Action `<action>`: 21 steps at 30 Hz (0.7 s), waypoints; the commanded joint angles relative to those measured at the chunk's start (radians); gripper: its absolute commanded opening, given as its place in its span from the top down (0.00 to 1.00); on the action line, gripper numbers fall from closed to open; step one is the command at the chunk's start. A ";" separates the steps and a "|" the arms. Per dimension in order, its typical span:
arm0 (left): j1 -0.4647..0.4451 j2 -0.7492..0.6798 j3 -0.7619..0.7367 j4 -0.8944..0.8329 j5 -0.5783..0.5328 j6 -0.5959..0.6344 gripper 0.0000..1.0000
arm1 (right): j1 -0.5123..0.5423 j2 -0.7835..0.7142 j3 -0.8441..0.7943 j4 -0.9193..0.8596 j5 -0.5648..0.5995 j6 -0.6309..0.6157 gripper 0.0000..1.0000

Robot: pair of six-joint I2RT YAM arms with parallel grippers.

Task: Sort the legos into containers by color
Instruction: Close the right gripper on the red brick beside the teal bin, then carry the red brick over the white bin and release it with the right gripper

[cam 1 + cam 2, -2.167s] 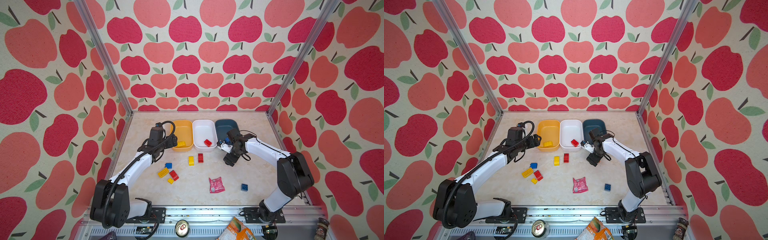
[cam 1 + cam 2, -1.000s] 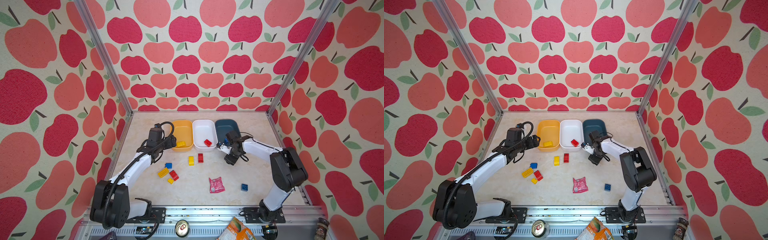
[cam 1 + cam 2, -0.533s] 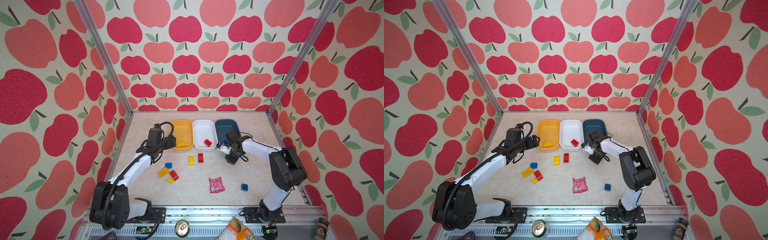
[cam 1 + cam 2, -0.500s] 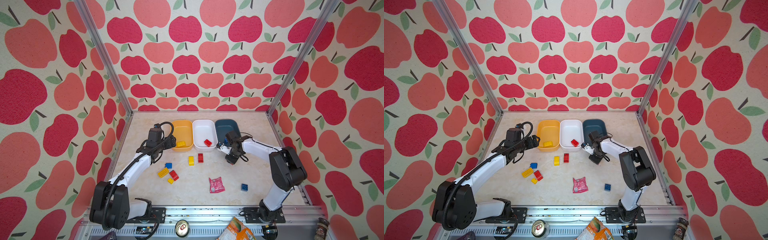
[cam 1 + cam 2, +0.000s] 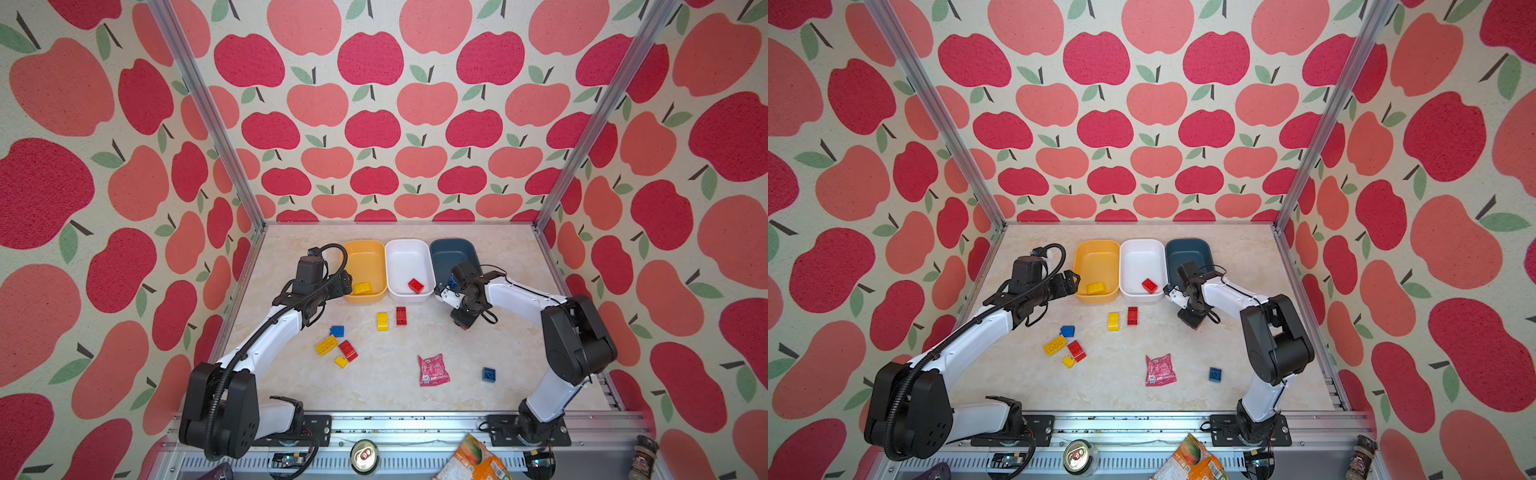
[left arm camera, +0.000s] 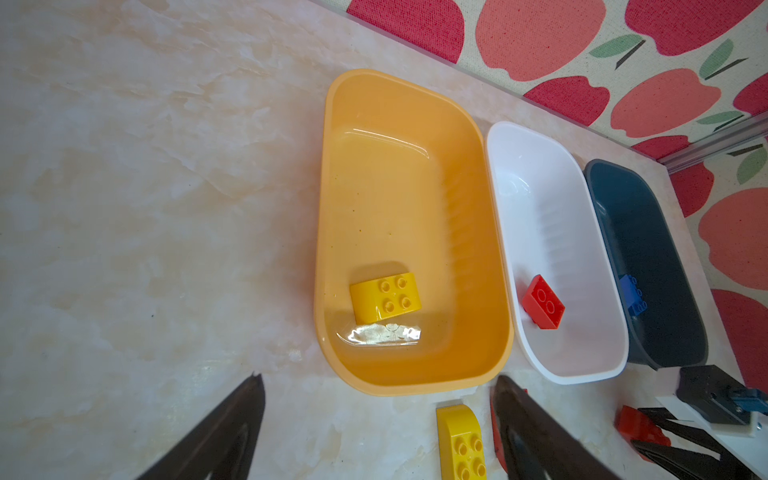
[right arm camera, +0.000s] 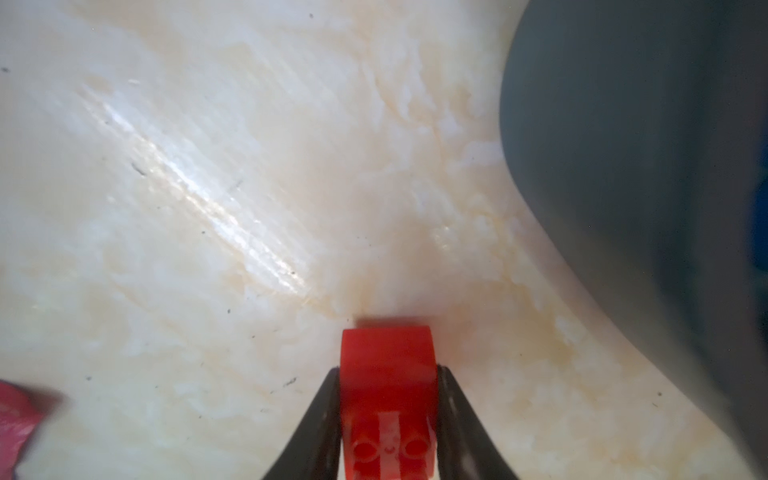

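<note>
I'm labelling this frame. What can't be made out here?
- Held red brick: lower part cut off by the right wrist view's edge; right gripper nearly covers it in both top views.
- Blue brick in dark bin: largely hidden by right arm, both top views.
- Pinkish shape, right wrist view: blurred, cut off.

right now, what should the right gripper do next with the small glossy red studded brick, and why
Probably lift and carry it to the white rounded plastic bin: the right gripper is shut on the small glossy red studded brick, and another red brick already lies in that bin.

Legos [image 5: 382,321] before and, seemingly, in containers [image 5: 405,262]
</note>
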 commanded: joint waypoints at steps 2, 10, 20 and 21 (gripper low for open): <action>0.006 -0.020 -0.006 0.006 0.009 -0.005 0.11 | 0.029 -0.068 0.021 -0.059 -0.039 0.060 0.76; 0.006 -0.017 -0.001 0.011 0.012 -0.011 0.12 | 0.101 -0.081 0.146 -0.124 -0.048 0.111 0.76; 0.006 -0.024 -0.004 0.009 0.009 -0.015 0.11 | 0.184 0.095 0.476 -0.174 -0.002 0.143 0.77; 0.007 -0.027 -0.006 0.008 0.008 -0.015 0.11 | 0.185 0.115 0.507 -0.175 -0.002 0.143 0.77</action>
